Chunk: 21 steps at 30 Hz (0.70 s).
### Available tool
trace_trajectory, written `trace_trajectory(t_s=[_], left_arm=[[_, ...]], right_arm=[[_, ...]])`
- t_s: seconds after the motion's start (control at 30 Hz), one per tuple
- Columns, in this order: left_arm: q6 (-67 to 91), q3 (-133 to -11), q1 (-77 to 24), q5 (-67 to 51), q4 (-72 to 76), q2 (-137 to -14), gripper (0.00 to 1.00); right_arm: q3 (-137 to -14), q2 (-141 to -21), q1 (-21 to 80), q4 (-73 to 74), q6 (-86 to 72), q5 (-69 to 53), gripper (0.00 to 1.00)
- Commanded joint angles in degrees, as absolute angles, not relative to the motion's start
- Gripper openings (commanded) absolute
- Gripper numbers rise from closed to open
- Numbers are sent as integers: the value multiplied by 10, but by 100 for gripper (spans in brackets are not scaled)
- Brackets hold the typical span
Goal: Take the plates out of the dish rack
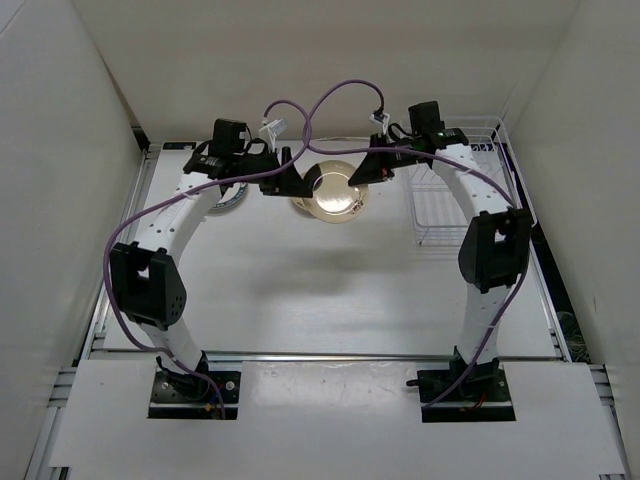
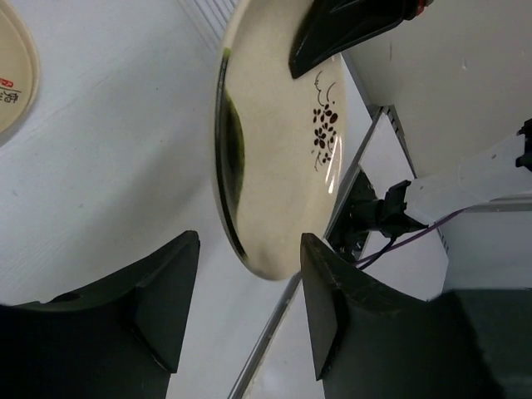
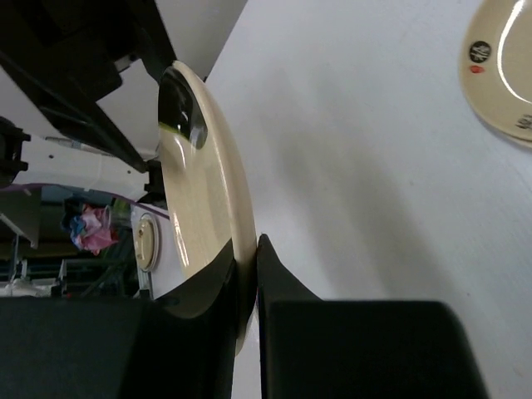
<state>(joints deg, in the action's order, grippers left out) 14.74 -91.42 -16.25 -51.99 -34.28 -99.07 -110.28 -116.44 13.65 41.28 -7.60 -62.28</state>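
Note:
A cream plate [image 1: 336, 192] with a small dark floral mark hangs tilted above the table's far middle. My right gripper [image 1: 364, 176] is shut on its right rim; in the right wrist view the fingers [image 3: 249, 249] pinch the rim of the plate [image 3: 208, 191]. My left gripper [image 1: 303, 183] is open at the plate's left edge. In the left wrist view the plate's [image 2: 274, 150] rim sits just between the open jaws [image 2: 249, 249] without touching. The white wire dish rack [image 1: 455, 200] stands at the far right; no plates show in it.
A second cream plate with red and black marks lies flat on the table at the far middle, mostly hidden below the held plate; it also shows in the left wrist view [image 2: 10, 83] and the right wrist view [image 3: 507, 75]. Purple cables loop above both wrists.

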Motion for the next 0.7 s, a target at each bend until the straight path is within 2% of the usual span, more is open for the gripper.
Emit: trace_trajectory(t_s=[0.0,0.17,0.2,0.23,0.33,0.37,0.43,0.47,0.5,0.57,0.67], left_arm=[[151,-904,-161,-538,-334,-991,61],[151,-904,-161,-538,-329,-996,50],[151,-904,-161,-538,-329,-996,45],[151,-904,-161,-538,-329,-996,34],[151,-899,-161,-533,-329,-1001,15],[157,-899,-161,-526,-329,-1001,10],[157,-899,-161,-510,-329,-1001,10],[174,-899,-161,-493,-323,-995,10],[187,-893,-161,-471,-323,-995,10],[240,-880,-161,-392,-309,-980,10],[303,-842,-161,-327,-298,-973,10]], right_arm=[[-1134,-1171,146,382,-97,-685,0],[-1134,-1181,151,376,-102,-685,0],[-1139,-1181,151,376,-102,-685,0],[-1139,-1181,151,376,-102,-685,0],[-1139,-1181,151,376,-102,-685,0],[-1139,-1181,151,376,-102,-685,0],[-1134,-1181,151,376,-102,-674,0],[-1134,-1181,151,376,-102,-660,18],[-1134,-1181,151,386,-94,-640,32],[-1129,-1170,146,410,-77,-580,40],[-1091,-1137,128,416,-71,-543,41]])
